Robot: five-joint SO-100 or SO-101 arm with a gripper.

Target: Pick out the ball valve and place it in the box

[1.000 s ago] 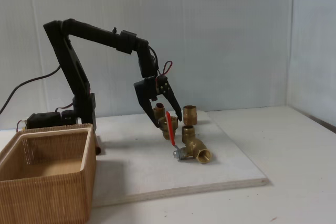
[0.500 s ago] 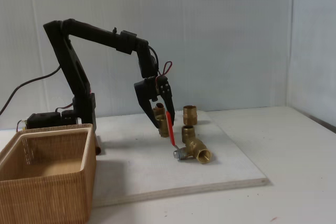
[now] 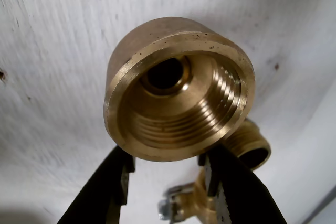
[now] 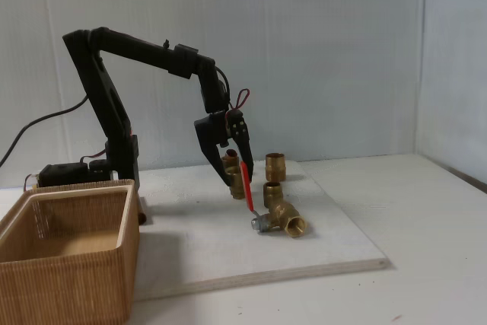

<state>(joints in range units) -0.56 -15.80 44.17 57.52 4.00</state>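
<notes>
ball valve [image 4: 275, 217] lies free; fingers [image 3: 229, 192] narrowly parted, clamping a brass fitting [image 3: 178, 87].

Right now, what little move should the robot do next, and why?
Probably open up and let go. The gripper seems to pinch a plain brass fitting that has no handle. The ball valve, with its red lever, lies just beside it, so that is the one to reach for.

We saw a plain white wall [image 4: 327, 43] behind, with a second white panel [image 4: 453, 58] meeting it at a corner on the right. White table [image 4: 426, 264], whitewashed wooden board [image 4: 198, 241] lying on it. Light was soft and even.
</notes>
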